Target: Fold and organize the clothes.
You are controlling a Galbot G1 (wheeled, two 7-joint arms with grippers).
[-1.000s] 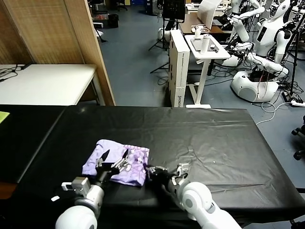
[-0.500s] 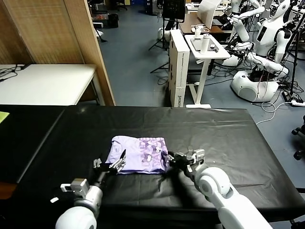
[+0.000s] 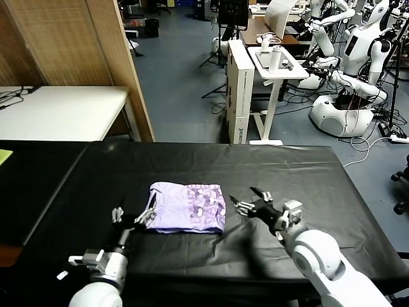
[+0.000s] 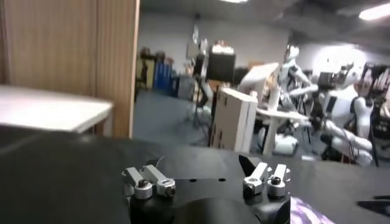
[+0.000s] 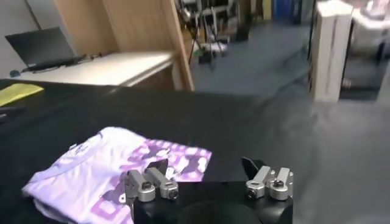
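Our right end effector (image 3: 251, 197) hangs just beside the right edge of the T-shirt (image 3: 187, 207), its fingers spread wide and holding nothing. Our left end effector (image 3: 133, 216) sits at the shirt's left edge, also fully open and empty; whether a fingertip touches the cloth we cannot tell. The shirt lies on the black bench (image 3: 307, 185) as a compact rectangle, printed side up, so we judge the folding essentially done; what may remain is squaring it up or setting it somewhere tidy. From the right wrist view the folded stack (image 5: 116, 167) looks slightly uneven at its near corner. The bench spreads bare to the right and behind the shirt, with its front edge close to both arms.
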